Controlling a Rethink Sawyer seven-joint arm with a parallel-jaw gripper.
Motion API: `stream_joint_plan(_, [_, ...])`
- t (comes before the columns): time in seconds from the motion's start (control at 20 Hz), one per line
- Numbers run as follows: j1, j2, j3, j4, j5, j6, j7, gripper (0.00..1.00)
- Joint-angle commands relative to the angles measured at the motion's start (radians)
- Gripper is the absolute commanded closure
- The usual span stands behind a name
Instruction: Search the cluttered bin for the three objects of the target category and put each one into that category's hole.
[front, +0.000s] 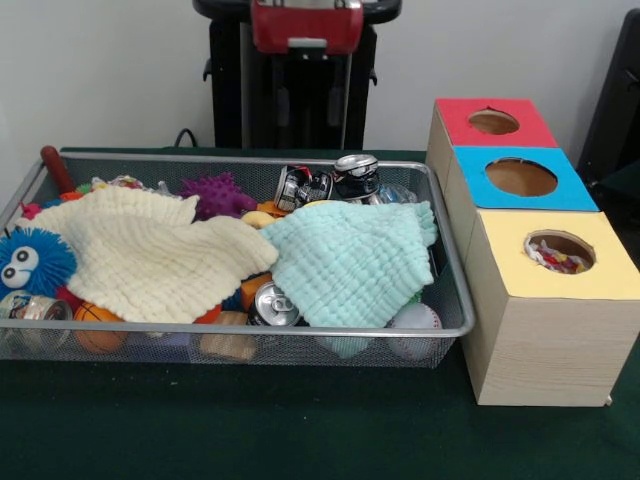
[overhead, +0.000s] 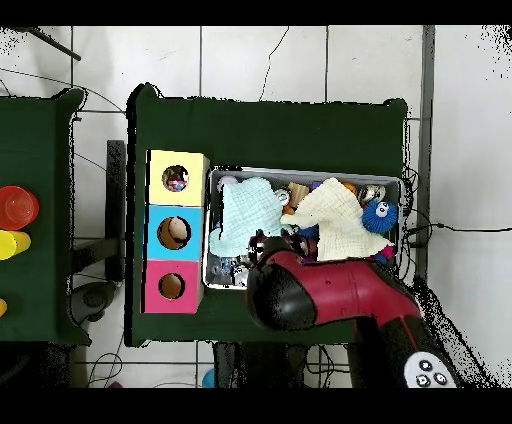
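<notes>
Wire mesh forms the bin (front: 455, 300) on the green surface (front: 300, 430); the front view shows a cream cloth (front: 150, 250) and a mint cloth (front: 350, 262) covering most of the clutter, with crushed cans (front: 330, 182), a purple spiky ball (front: 218, 193) and a baseball (front: 415, 318) peeking out. Beside it stand red (front: 492, 121), blue (front: 520, 177) and yellow (front: 560, 250) holes. The overhead view shows the arm (overhead: 330, 295) over the bin's edge, hiding the gripper; I cannot tell how the jaws stand.

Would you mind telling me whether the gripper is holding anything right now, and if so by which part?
That cannot be told: the front view shows no gripper, and in the overhead view the arm covers it above the wire bin.
</notes>
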Motion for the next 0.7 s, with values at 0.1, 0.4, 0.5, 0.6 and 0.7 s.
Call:
stream_joint_plan(0.1, [-0.024, -0.131, 0.098, 0.098, 0.109, 0.108, -0.037, 0.0])
stream_joint_plan(0.4, [-0.089, -0.224, 0.169, 0.154, 0.228, 0.15, -0.105, 0.0])
stream_joint_plan(0.5, [-0.1, -0.27, 0.197, 0.169, 0.297, 0.179, -0.121, 0.0])
stream_joint_plan(0.6, [-0.109, -0.3, 0.201, 0.155, 0.349, 0.224, -0.139, 0.0])
stream_joint_plan(0.7, [-0.09, -0.28, 0.175, 0.115, 0.324, 0.252, -0.118, 0.0])
